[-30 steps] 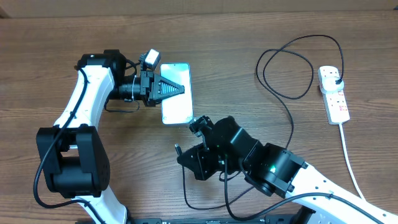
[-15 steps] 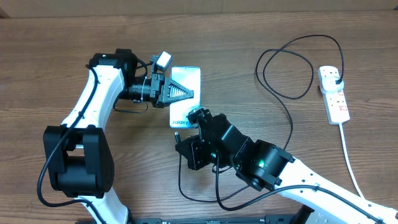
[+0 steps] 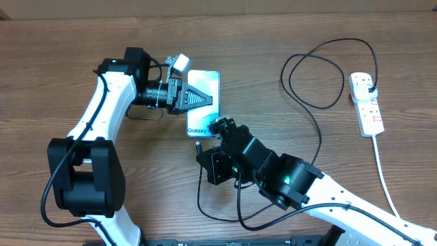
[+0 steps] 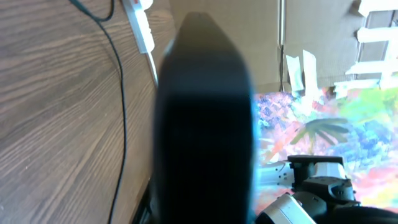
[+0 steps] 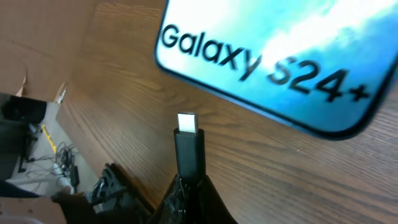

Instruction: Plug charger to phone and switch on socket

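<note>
While the phone (image 3: 208, 80) was held screen-up above the counter (image 3: 68, 48), the left hand (image 3: 207, 100) sat across its middle w/ fingers (image 4: 205, 124) pressed together, the phone pinched between them. Left wrist cam was partly blocked by those fingers, a blur down the middle. The right hand (image 3: 202, 154) was just below the phone's "Galaxy S24+" end, clamped on the charger (image 5: 188, 155) right behind its connector tip (image 5: 188, 122). The tip pointed toward the phone's bottom edge, near but apart, not inserted. In the right wrist view it sat under the "G" side of the text. The rest of the charger looped wide across the counter to the socket (image 3: 369, 113) at the right side, well apart from the phone. The black plug (image 3: 369, 87) was seated in the strip's far outlet, w/ the white cord trailing off toward the near edge. Switch pos: too small to tell.
</note>
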